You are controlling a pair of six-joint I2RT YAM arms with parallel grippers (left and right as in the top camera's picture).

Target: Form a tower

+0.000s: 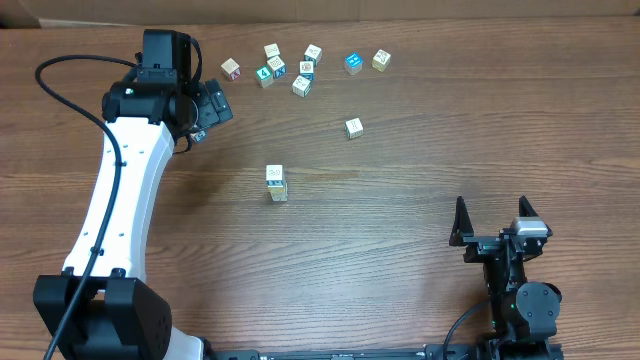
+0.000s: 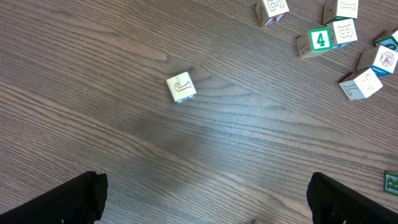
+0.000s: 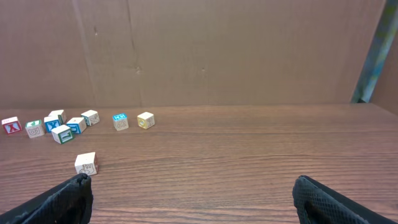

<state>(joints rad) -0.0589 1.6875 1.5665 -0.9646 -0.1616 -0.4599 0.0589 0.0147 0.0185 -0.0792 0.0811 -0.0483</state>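
Trouble could start with the biggest thing and end with the smallest. The wide brown wooden table (image 1: 420,170) was flat and hard, so a dropped block would likely bounce or roll away. The long white left arm (image 1: 125,190) reached up the left side. Its black left gripper (image 1: 205,108) hung with its jaws spread wide and nothing between them. The short black right arm (image 1: 520,290) sat at the near right edge. Its black right gripper (image 1: 492,225) was wide open and empty too.

The tower (image 1: 277,183), a thin stack of small pale wooden cubes with a whitish one on top, stood alone near the middle of the table. It was well apart from both grippers. It stood off to the right of the left gripper and nearer the robot, and far to the left of the right gripper. Only the left wrist camera showed a sliver of it.

The loose little printed wooden cubes (image 1: 300,70) lay in a bunch at the far edge, close to the left gripper. A lone cube (image 1: 353,127) sat between the bunch and the tower.

If a cube were squeezed crooked or set down off centre, the thin stack would probably tip. A wide-open finger swinging past could knock it over too.
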